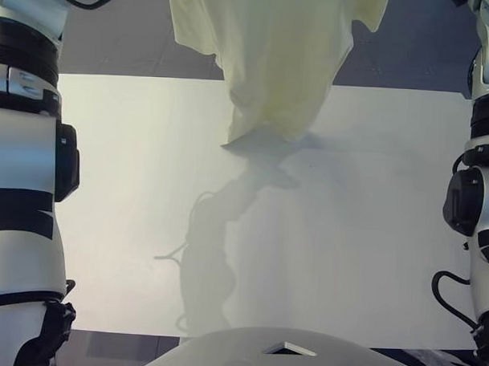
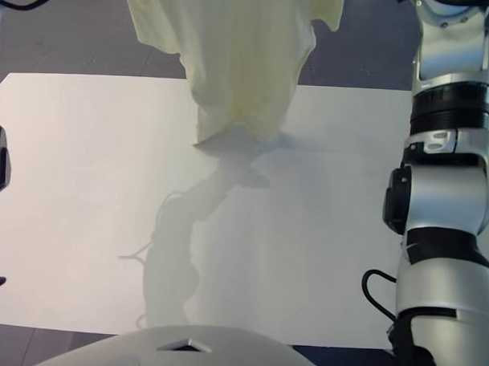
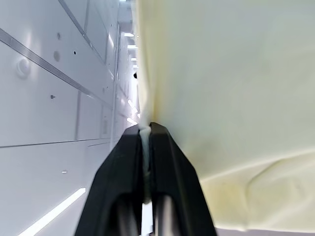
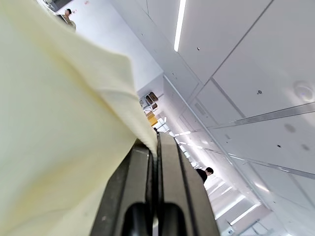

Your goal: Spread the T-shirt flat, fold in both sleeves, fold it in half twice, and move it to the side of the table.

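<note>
A pale yellow T-shirt (image 1: 269, 55) hangs in the air above the far middle of the white table (image 1: 132, 187), its lowest folds just touching or close over the surface. Both arms are raised at the sides, holding the cloth up. In the left wrist view my left gripper (image 3: 146, 132) is shut on an edge of the T-shirt (image 3: 231, 88). In the right wrist view my right gripper (image 4: 155, 142) is shut on another edge of the T-shirt (image 4: 54, 128). The shirt's top runs out of the eye views.
The table's near and side areas lie bare, with the shirt's shadow across the middle. My left arm (image 1: 23, 183) stands at the table's left edge and my right arm (image 2: 445, 198) at its right edge. Dark floor shows beyond the far edge.
</note>
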`<state>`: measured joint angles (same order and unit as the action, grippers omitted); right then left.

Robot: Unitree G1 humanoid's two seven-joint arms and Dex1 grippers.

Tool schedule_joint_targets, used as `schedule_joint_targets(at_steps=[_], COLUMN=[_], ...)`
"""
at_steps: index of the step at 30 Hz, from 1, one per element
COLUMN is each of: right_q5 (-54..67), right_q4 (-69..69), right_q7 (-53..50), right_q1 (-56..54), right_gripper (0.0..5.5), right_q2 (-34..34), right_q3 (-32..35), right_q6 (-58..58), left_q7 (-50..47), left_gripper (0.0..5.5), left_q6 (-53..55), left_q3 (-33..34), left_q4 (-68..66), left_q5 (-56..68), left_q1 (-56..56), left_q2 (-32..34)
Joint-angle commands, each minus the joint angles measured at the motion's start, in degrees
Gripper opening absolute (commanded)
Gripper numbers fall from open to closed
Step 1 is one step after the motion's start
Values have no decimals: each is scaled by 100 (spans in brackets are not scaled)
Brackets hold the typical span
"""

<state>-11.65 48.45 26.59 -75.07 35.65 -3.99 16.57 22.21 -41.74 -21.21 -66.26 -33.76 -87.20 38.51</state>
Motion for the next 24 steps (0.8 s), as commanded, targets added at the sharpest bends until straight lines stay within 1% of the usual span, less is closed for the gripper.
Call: schedule_joint_targets(at_steps=[1, 3, 6, 8, 10, 12, 15, 18, 21, 24], right_q5=[-147, -140, 10, 235, 537, 807, 1370, 1874, 2307, 2556], right_q4=[352, 292, -359, -1224, -2327, -3515, -5383, -6684, -7585, -8000], right_q7=[-242, -197, 113, 482, 889, 1220, 1748, 2197, 2642, 3123], right_q1=[-244, -174, 316, 982, 1855, 2797, 4465, 5784, 6567, 7050], right_gripper=[0, 0, 0, 0, 0, 0, 0, 0, 0, 0], right_q2=[168, 193, 269, 324, 397, 491, 670, 895, 1282, 1695], right_q3=[16, 19, 64, 111, 131, 153, 146, 63, 239, 447], right_q6=[205, 292, 290, 95, -276, -775, -1590, -2248, -2768, -2932], left_q7=[-861, -1063, -1042, -842, -436, 108, 833, 1256, 1612, 1914], left_gripper=[1, 1, 1, 1, 1, 1, 1, 1, 1, 1], left_q6=[-150, -401, -1000, -1471, -1883, -2062, -1832, -1517, -1054, -606], left_q3=[-451, -605, -678, -644, -546, -513, -601, -660, -577, -480], left_q4=[-218, -190, -11, 259, 699, 1474, 3058, 4316, 5371, 6216], left_q5=[-701, -884, -866, -649, -184, 462, 1513, 1951, 2423, 2777], left_q1=[-113, -8, 366, 797, 1379, 2107, 3444, 4470, 5217, 5725], left_q2=[198, 294, 436, 545, 667, 869, 1293, 1698, 1956, 2068])
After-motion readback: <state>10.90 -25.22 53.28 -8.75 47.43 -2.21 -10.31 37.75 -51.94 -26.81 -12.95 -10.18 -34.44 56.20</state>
